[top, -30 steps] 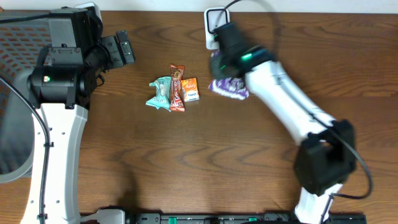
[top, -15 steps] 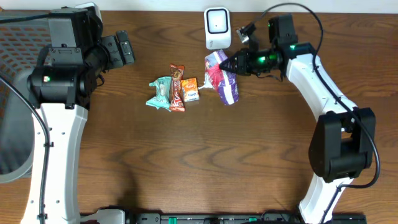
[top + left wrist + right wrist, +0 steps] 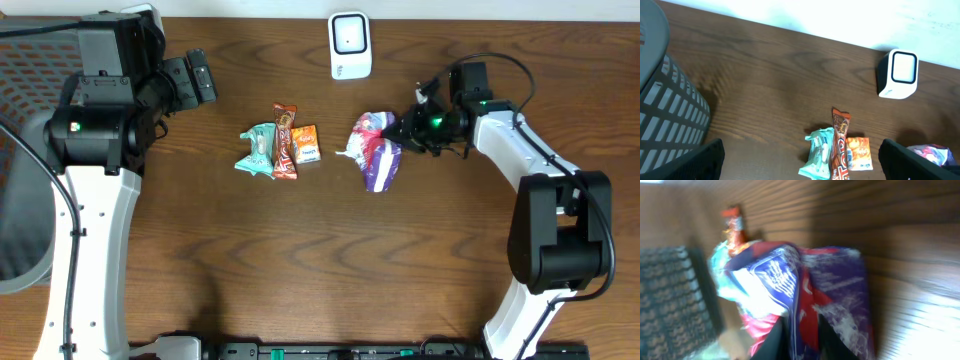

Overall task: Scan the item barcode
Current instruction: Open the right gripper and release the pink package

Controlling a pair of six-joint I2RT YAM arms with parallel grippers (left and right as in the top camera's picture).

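- Purple and red, the crinkled snack bag (image 3: 377, 155) is hanging from my right pincer over the wooden surface (image 3: 300, 250), below and to the right of the white scanner (image 3: 350, 45) and apart from it.
- I am lowering the bag with my right pincer (image 3: 404, 129), and its tip is touching the bag's upper right edge.
- Seen from my right wrist, a fold of the bag is sitting between my two dark fingers (image 3: 771, 340). That view is coming through blurred, so I cannot tell whether they are squeezing the fold or standing loose around it.
- I am holding my left pincer (image 3: 198, 78) released, jaws spread wide and grasping nothing, at the far left of the surface, well apart from every item.
- Three small snacks are lying in a tight cluster to the left of the bag, with a gap between: a teal packet (image 3: 257, 148), a brown bar (image 3: 285, 141) and an orange packet (image 3: 306, 143), side by side and touching.
- A grey mesh basket (image 3: 665, 115) is showing at the left edge of my left wrist view.
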